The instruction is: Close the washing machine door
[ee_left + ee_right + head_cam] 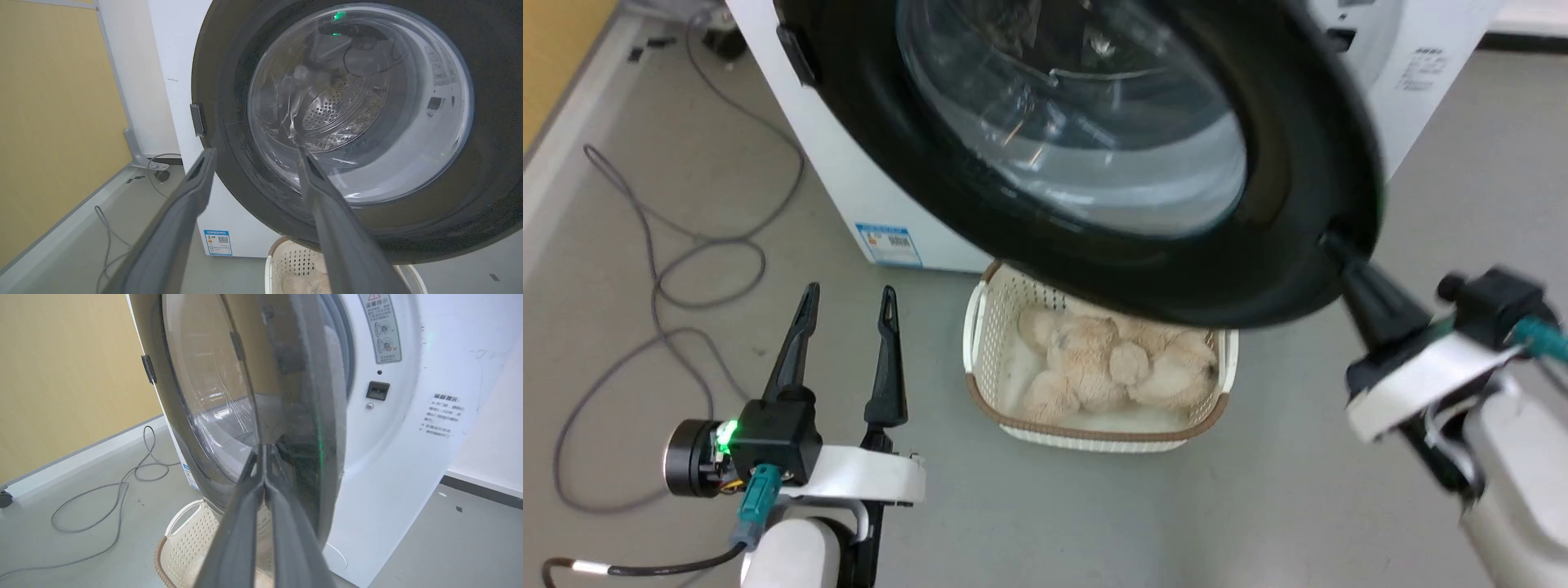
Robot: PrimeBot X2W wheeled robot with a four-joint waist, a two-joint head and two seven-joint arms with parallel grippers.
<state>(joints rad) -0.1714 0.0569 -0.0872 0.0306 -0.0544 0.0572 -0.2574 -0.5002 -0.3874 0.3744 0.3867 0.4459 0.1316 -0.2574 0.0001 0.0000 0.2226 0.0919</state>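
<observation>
washing machine door (1078, 122) hangs part open, its outer rim touching the tips of my right gripper (1331, 245), not yet shut against the washing machine (408, 457) beyond. nearest, those two fingers are pressed together with nothing between them. the contact is small and the rim glossy and curved, so i judge a push could skid off and send the tips past the edge or onto the glass. my left gripper (848, 290) is spread wide and empty, pointing at the door but apart from it. past its tips a basket (980, 327) with a plush toy (1094, 359) sits under the door's lower rim; i cannot tell whether the rim clears it. farthest, the latch slot (377, 390): a weak or crooked push may leave the door resting unlatched.
</observation>
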